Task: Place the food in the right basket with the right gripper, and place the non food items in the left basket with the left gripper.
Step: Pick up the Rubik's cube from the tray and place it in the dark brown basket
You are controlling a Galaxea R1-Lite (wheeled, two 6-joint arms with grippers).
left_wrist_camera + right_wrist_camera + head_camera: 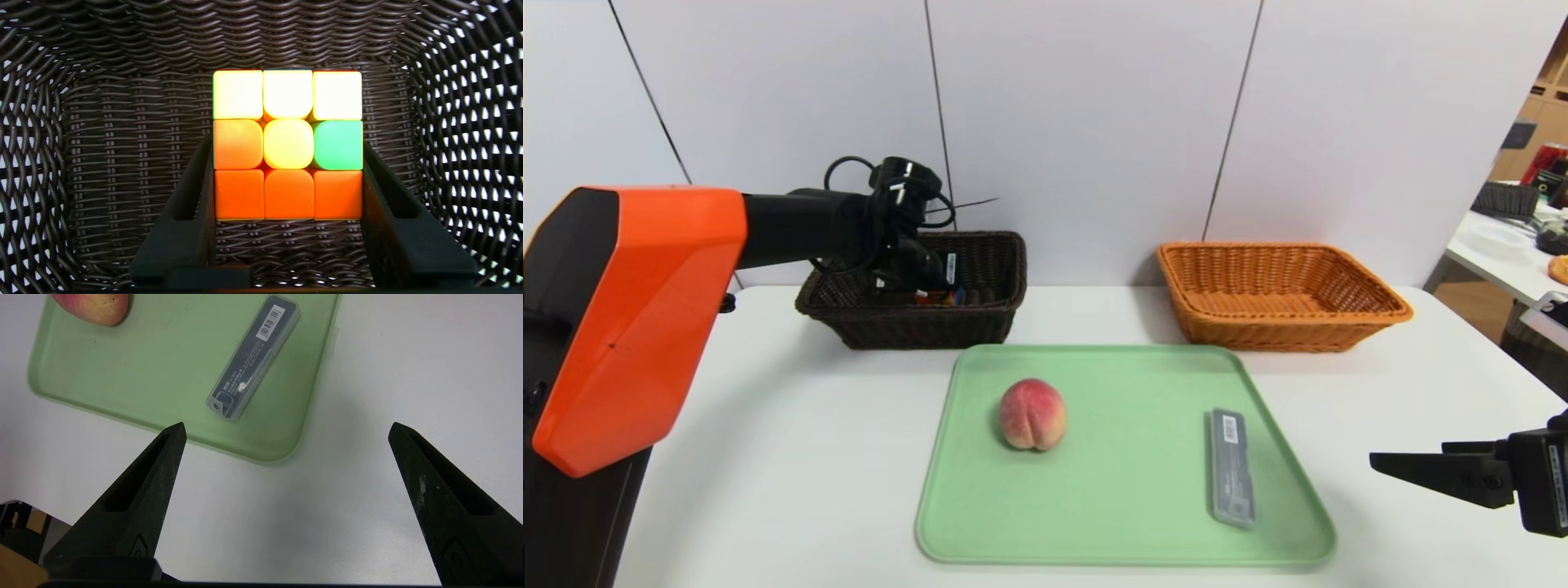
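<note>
**Left gripper releasing cube inside dark basket**

Left gripper (288,179) sat down inside the left basket (980,314) at far left, black fingers (192,192) flanking the puzzle cube (288,145) and opening, so it was letting go of the cube. Only the left wrist view showed that release and the cube's glossy orange, yellow and green tiles against dark woven wicker; from the head view the cube was barely a sliver of colour. Orange-shelled arm reached forward, gripper angled down. Right gripper (286,433) hovered at near right over the white table (792,457), pointed fingers spread wide, empty. Peach (1032,414) and slim translucent case (1230,465) lay apart on the smooth green tray (1094,543). Orange-tan right basket (1282,327) stood at far right.
</note>
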